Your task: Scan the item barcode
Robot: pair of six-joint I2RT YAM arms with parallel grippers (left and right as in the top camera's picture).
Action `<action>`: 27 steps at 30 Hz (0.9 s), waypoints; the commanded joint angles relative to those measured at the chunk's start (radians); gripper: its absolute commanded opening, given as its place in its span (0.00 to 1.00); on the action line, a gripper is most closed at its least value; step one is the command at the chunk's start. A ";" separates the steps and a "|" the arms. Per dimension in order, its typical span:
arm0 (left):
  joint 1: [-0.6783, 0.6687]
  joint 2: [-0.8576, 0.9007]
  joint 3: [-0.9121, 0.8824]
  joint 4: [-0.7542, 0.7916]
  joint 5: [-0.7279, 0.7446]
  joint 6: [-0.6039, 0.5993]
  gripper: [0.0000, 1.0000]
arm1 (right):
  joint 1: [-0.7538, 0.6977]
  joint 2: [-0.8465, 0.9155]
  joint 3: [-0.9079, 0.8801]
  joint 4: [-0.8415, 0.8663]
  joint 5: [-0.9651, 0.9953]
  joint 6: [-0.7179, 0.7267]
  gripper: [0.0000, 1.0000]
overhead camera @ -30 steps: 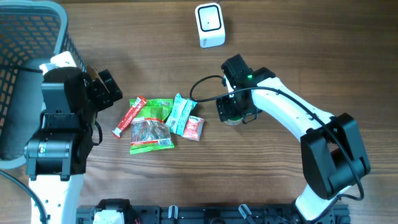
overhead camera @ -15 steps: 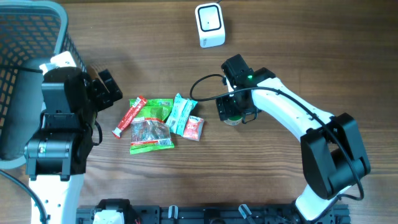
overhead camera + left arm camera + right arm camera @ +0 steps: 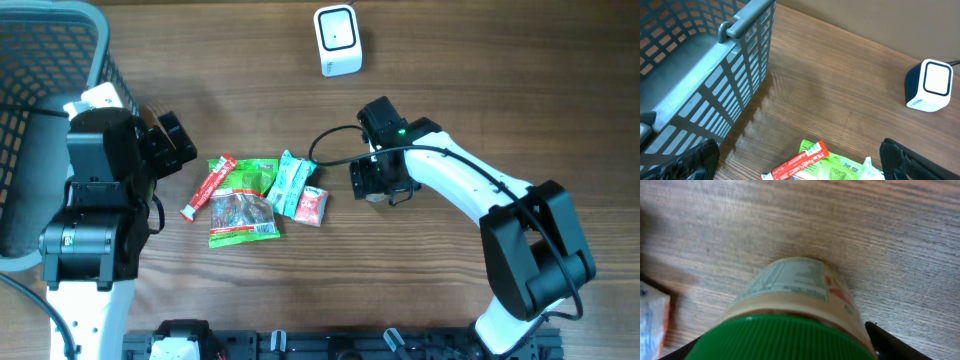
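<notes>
Jar (image 3: 795, 295) half hidden between right fingers (image 3: 892, 347); cannot tell if clamped. Wide apart, empty: left fingers (image 3: 910, 160).

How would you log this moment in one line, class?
left jaws: open, by basket | right jaws: around jar, grip unclear | scanner: far side | packets: left of jar

The basket (image 3: 50, 45) occupies the bench's (image 3: 520, 80) far left corner. The scanner (image 3: 337, 40) stands at the far edge, centre. The packets (image 3: 250, 200) lie clustered mid-bench, with the jar (image 3: 790, 287) just right of them.
</notes>
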 commanded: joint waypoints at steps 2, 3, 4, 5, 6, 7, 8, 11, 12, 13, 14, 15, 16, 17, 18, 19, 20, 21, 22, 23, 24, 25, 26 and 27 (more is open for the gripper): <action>0.006 0.001 0.014 0.003 -0.009 0.005 1.00 | 0.002 0.008 -0.007 0.010 0.011 0.062 0.78; 0.006 0.001 0.014 0.003 -0.009 0.005 1.00 | 0.002 0.008 -0.008 0.010 0.010 0.071 0.78; 0.006 0.001 0.014 0.003 -0.009 0.005 1.00 | 0.002 0.008 -0.008 0.010 0.010 0.071 0.78; 0.006 0.001 0.014 0.003 -0.009 0.005 1.00 | 0.004 0.008 -0.008 0.011 0.011 0.069 0.78; 0.006 0.001 0.014 0.003 -0.009 0.005 1.00 | 0.005 0.008 -0.008 0.010 0.014 0.070 0.78; 0.006 0.001 0.014 0.003 -0.009 0.005 1.00 | 0.009 0.008 -0.008 0.010 0.014 0.068 0.78; 0.006 0.001 0.014 0.003 -0.009 0.005 1.00 | 0.014 0.008 -0.008 0.010 0.015 0.068 0.78; 0.006 0.001 0.014 0.003 -0.009 0.005 1.00 | 0.035 0.008 -0.008 0.013 0.043 0.069 0.79; 0.006 0.001 0.014 0.003 -0.009 0.005 1.00 | 0.045 0.008 -0.008 0.014 0.064 0.070 0.79; 0.006 0.001 0.014 0.003 -0.009 0.005 1.00 | 0.052 0.008 -0.008 0.014 0.082 0.070 0.79; 0.006 0.001 0.014 0.003 -0.009 0.005 1.00 | 0.058 0.008 -0.008 0.015 0.098 0.069 0.79; 0.006 0.001 0.014 0.003 -0.009 0.005 1.00 | 0.061 0.008 -0.008 0.015 0.113 0.069 0.79; 0.006 0.001 0.014 0.003 -0.009 0.005 1.00 | 0.061 0.008 -0.008 0.014 0.119 0.068 0.79; 0.006 0.001 0.014 0.003 -0.009 0.005 1.00 | 0.061 0.008 -0.008 0.015 0.119 0.068 0.79; 0.006 0.001 0.014 0.003 -0.009 0.005 1.00 | 0.061 0.008 -0.008 0.014 0.119 0.068 0.79; 0.006 0.001 0.014 0.003 -0.009 0.005 1.00 | 0.061 0.008 -0.008 0.015 0.119 0.068 0.79; 0.006 0.001 0.014 0.003 -0.009 0.005 1.00 | 0.061 0.008 -0.008 0.014 0.119 0.068 0.79; 0.006 0.001 0.014 0.003 -0.009 0.005 1.00 | 0.061 0.008 -0.008 0.015 0.119 0.068 0.79; 0.006 0.001 0.014 0.003 -0.009 0.005 1.00 | 0.061 0.008 -0.008 0.015 0.119 0.068 0.79; 0.006 0.001 0.014 0.003 -0.009 0.005 1.00 | 0.061 0.008 -0.008 0.015 0.118 0.068 0.79; 0.006 0.001 0.014 0.003 -0.009 0.005 1.00 | 0.061 0.008 -0.008 0.014 0.119 0.067 0.80; 0.006 0.001 0.014 0.003 -0.009 0.005 1.00 | 0.061 0.008 -0.008 0.014 0.119 0.066 0.83; 0.006 0.001 0.014 0.003 -0.009 0.005 1.00 | 0.061 0.008 -0.008 0.015 0.119 0.061 0.83; 0.006 0.001 0.014 0.003 -0.009 0.005 1.00 | 0.061 0.008 -0.008 0.017 0.118 0.048 0.84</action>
